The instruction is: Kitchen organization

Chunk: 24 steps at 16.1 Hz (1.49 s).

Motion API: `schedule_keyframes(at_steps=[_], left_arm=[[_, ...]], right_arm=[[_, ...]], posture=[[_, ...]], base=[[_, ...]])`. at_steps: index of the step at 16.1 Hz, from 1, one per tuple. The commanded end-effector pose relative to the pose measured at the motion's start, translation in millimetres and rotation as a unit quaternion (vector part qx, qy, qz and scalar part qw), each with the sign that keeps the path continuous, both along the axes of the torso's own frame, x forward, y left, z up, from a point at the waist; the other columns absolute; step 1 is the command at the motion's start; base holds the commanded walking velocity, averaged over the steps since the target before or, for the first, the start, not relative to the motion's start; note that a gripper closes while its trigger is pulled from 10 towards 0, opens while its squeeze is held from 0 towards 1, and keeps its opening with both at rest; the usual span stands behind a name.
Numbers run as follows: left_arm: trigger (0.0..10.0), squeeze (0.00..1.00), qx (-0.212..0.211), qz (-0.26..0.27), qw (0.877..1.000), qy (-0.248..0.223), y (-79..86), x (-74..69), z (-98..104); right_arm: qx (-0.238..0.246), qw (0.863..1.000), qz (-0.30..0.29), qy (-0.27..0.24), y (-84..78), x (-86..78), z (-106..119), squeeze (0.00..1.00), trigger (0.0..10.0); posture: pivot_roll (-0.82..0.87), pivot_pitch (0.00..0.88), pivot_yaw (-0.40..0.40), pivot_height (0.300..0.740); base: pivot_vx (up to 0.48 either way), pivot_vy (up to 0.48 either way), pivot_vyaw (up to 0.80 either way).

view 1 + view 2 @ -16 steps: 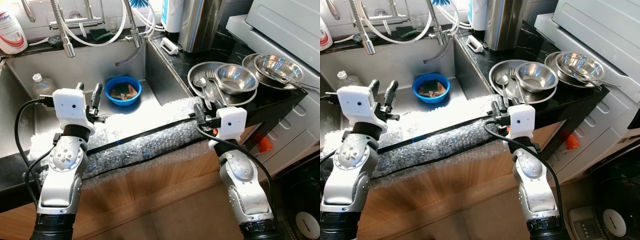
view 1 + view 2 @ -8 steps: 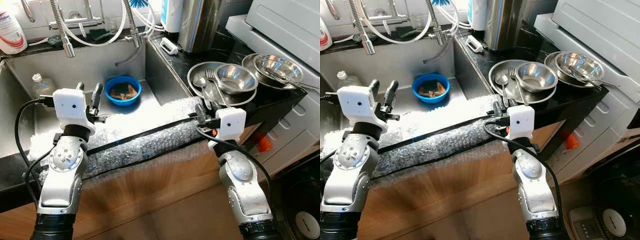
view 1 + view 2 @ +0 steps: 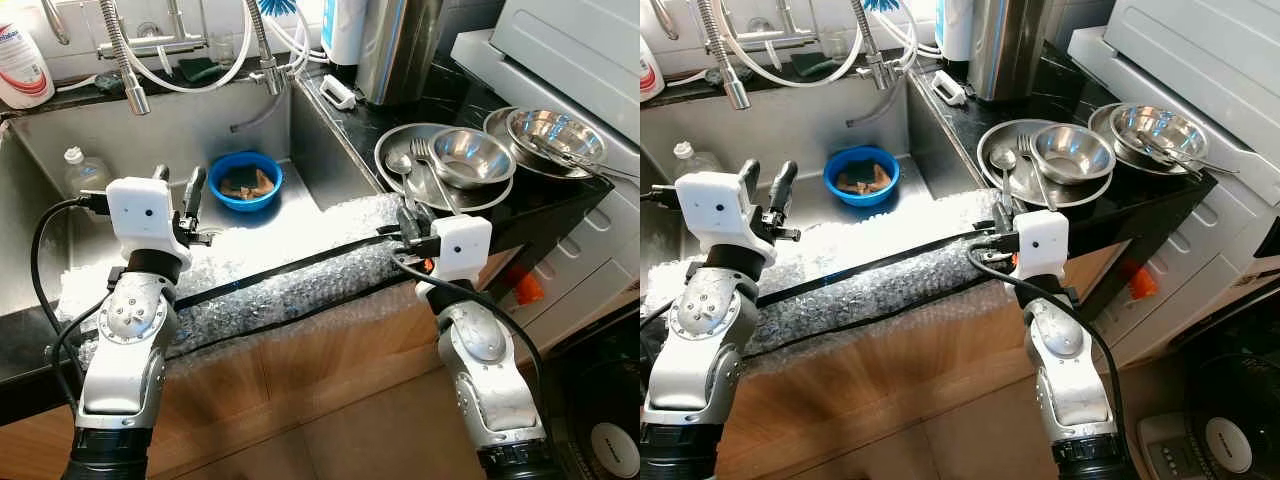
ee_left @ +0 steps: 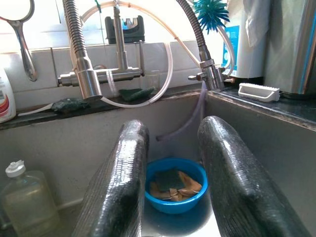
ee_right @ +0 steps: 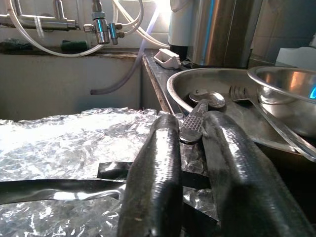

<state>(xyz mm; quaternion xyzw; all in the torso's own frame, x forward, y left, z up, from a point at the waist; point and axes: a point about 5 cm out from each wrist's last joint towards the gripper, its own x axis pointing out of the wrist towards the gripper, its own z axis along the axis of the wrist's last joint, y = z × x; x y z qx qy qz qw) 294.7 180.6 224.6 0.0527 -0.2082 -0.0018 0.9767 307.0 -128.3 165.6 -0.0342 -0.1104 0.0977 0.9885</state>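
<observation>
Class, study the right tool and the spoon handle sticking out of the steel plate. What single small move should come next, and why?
Probably ease the right tool up a little and lift the spoon. Its handle points out of the steel plate into the gap between the fingers, and looks gripped. The left tool hovers open over the sink.
</observation>
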Motion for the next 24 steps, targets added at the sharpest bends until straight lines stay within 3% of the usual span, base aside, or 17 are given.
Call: schedule_keyframes(at_steps=[1, 5, 6, 7, 11, 17, 19, 21, 23, 24], left_arm=[[10.0, 0.0, 0.01, -0.001, 1.0, -0.003, -3.1, -0.5, 1.8], [10.0, 0.0, 0.007, -0.002, 1.0, -0.004, -3.4, -0.1, 2.9], [10.0, 0.0, 0.007, -0.002, 1.0, -0.004, -3.6, -0.2, 2.9], [10.0, 0.0, 0.007, -0.002, 1.0, -0.005, -3.7, -0.2, 3.0], [10.0, 0.0, -0.008, -0.004, 1.0, -0.008, -5.1, -0.3, 3.8], [10.0, 0.0, -0.044, -0.006, 0.998, -0.034, -2.7, -0.8, 16.6], [10.0, 0.0, -0.066, -0.019, 0.997, -0.036, -1.1, -0.7, 22.6], [10.0, 0.0, -0.09, -0.037, 0.994, -0.051, 3.3, -0.6, 35.1], [10.0, 0.0, -0.097, -0.049, 0.992, -0.065, 5.1, -1.2, 46.4], [10.0, 0.0, -0.131, -0.093, 0.985, -0.063, 2.3, -2.1, 54.8]], right_arm=[[0.002, 1.0, 0.002, 0.003, 0.4, -0.1, -1.3, 0.0, 0.0], [0.005, 1.0, 0.002, -0.001, -0.1, 0.3, 0.4, 0.0, 0.0], [0.005, 1.0, 0.002, -0.002, 0.0, 0.2, 0.7, 0.0, 1.4], [0.006, 1.0, 0.0, -0.005, 0.0, 0.4, 2.1, 0.0, 10.0], [0.004, 0.999, -0.015, -0.044, -2.4, 0.2, 13.7, 0.0, 10.0], [0.047, 0.994, -0.007, -0.098, -3.3, 1.1, 42.7, 0.0, 10.0], [0.078, 0.991, 0.021, -0.111, -1.0, 1.8, 53.4, 0.0, 10.0], [0.149, 0.98, 0.051, -0.118, -3.0, 2.1, 65.4, 0.0, 10.0], [0.19, 0.972, 0.076, -0.115, -4.4, 0.5, 68.9, 0.0, 10.0], [0.238, 0.962, 0.09, -0.104, -8.3, -0.8, 68.2, 0.0, 10.0]], posture=[[0.07, 0.138, -0.071, 0.74], [0.07, 0.137, -0.071, 0.74], [0.07, 0.137, -0.071, 0.74], [0.07, 0.137, -0.071, 0.74], [0.07, 0.137, -0.071, 0.74], [0.06, 0.132, -0.076, 0.74], [0.07, 0.131, -0.075, 0.74], [0.06, 0.126, -0.076, 0.74], [0.07, 0.121, -0.074, 0.74], [0.06, 0.114, -0.071, 0.74]], base=[[0.0, 0.0, 0.0], [0.0, 0.0, 0.0], [0.0, 0.0, 0.0], [0.0, 0.0, 0.0], [0.0, 0.0, 0.0], [0.0, 0.0, 0.0], [0.0, 0.0, 0.0], [0.0, 0.0, 0.0], [0.0, 0.0, 0.0], [0.0, 0.0, 0.0]])
